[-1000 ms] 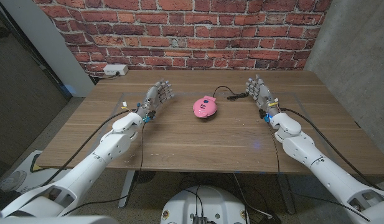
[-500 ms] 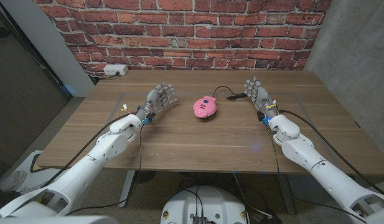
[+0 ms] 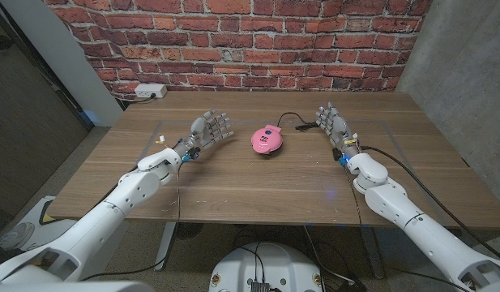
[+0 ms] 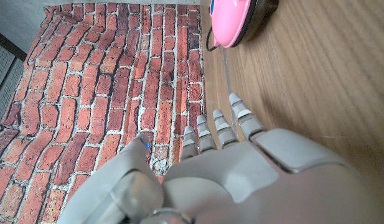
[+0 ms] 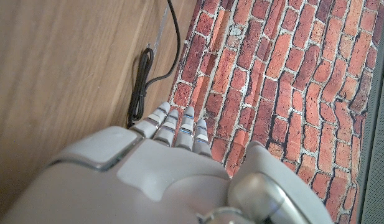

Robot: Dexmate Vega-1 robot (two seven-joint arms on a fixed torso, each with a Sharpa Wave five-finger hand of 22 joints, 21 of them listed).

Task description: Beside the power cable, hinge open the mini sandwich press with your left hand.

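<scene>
A small round pink sandwich press [image 3: 265,138] with a black base sits closed near the middle of the wooden table [image 3: 258,182]; it also appears in the left wrist view [image 4: 234,21]. Its black power cable [image 3: 297,122] runs off behind it to the right, coiled in the right wrist view [image 5: 140,84]. My left hand [image 3: 207,130] is raised left of the press, fingers spread, holding nothing. On the other side of the cable, my right hand [image 3: 332,122] stands upright and open too.
A white power strip [image 3: 150,92] lies at the table's back left corner against the brick wall [image 3: 250,40]. A concrete wall [image 3: 468,73] rises on the right.
My left hand has drifted a little to the right, toward the press. My right hand has shifted slightly left. The press stays closed and still.
</scene>
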